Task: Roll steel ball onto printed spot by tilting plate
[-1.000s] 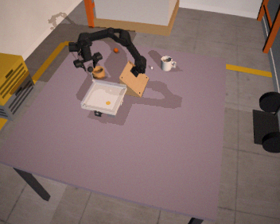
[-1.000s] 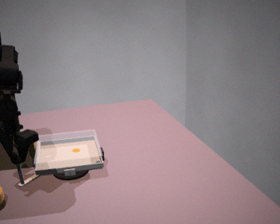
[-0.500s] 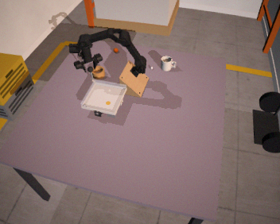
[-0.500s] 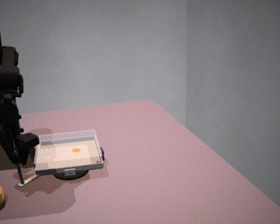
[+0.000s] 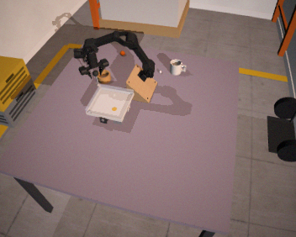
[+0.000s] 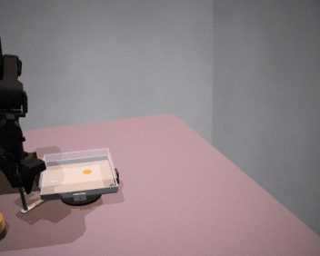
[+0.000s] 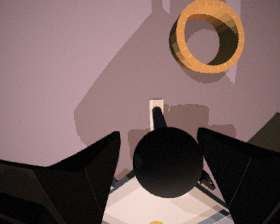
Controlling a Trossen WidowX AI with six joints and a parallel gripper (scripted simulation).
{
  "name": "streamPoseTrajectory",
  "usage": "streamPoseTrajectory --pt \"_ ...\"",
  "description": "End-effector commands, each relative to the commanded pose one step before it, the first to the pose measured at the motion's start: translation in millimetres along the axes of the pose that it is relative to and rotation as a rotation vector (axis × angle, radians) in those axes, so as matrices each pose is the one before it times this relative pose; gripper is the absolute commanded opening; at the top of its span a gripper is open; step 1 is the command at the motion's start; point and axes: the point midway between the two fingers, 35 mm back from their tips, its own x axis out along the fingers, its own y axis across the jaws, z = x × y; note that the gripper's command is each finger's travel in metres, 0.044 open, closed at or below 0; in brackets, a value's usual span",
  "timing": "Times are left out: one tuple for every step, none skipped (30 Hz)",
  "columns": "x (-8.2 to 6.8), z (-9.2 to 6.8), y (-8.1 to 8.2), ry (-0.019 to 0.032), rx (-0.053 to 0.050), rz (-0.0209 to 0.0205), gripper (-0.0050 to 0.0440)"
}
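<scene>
I have the gripper [image 7: 168,160] spread and empty, hanging over the plate's [image 5: 110,105] far corner handle; I can't spot the ball, so next I'd lower and nudge that corner.

Workshop corner, mauve table on grey tile floor

Big square table [image 5: 177,168] with a mauve top and dark legs [image 5: 35,195] stands on grey tiled floor [image 5: 261,185]; yellow tape line [image 5: 262,74] runs across the tiles, another along the left. Yellow cabinet [image 5: 10,86] with dark vents at left edge, orange posts [image 5: 94,14] beside a white and tan unit [image 5: 143,14] at the back, orange frame [image 5: 285,29] at right, black wheeled cart [image 5: 283,130] below it. Plain blue-grey walls [image 6: 136,59] meet in a corner; soft light, blocky shadows on the tabletop
</scene>
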Motion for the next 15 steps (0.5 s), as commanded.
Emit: streamPoseTrajectory --pt "5.32 -1.14 -1.65 0.00712 0.0075 -0.00511 0.03" --pt "0.0 0.0 0.0 0.0 0.0 0.0 0.03" --pt "0.0 0.0 0.0 0.0 0.0 0.0 0.03" --pt "0.0 0.0 0.0 0.0 0.0 0.0 0.015" --pt "0.0 0.0 0.0 0.0 0.0 0.0 0.015" --pt "0.0 0.0 0.0 0.0 0.0 0.0 0.015" --pt "0.0 0.0 0.0 0.0 0.0 0.0 0.015" --pt "0.0 0.0 0.0 0.0 0.0 0.0 0.015" --pt "0.0 0.0 0.0 0.0 0.0 0.0 0.015" --pt "0.0 0.0 0.0 0.0 0.0 0.0 0.015" --pt "0.0 0.0 0.0 0.0 0.0 0.0 0.015" --pt "0.0 0.0 0.0 0.0 0.0 0.0 0.015" --pt "0.0 0.0 0.0 0.0 0.0 0.0 0.015" --pt "0.0 0.0 0.0 0.0 0.0 0.0 0.015" --pt "0.0 0.0 0.0 0.0 0.0 0.0 0.015"
